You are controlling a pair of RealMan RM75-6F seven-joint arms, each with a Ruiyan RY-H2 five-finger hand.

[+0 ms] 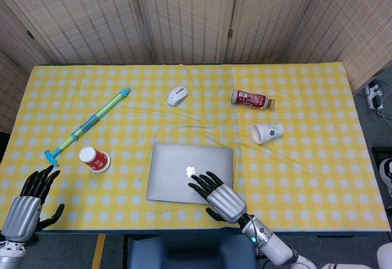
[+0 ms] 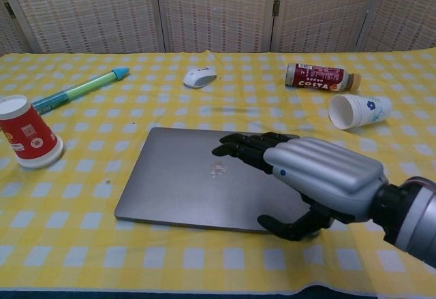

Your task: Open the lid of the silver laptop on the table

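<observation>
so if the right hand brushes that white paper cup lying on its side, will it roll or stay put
The white paper cup lies on its side with its open mouth showing, so a nudge would probably roll it, likely in a curve given its taper. It looks empty and thin-walled, so probably light and easy to crush. The right hand is over the laptop, well clear of it.

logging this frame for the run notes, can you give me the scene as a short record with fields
laptop: silver, lid closed, flat on the table near the front edge
right hand: open, fingers spread over the laptop's right half, thumb by its front edge; contact unclear
left hand: open, at the table's front left corner, holding nothing
red cup: left of the laptop
white cup: on its side, right of the laptop and further back
bottle: lying down, behind the white cup
mouse: behind the laptop
</observation>
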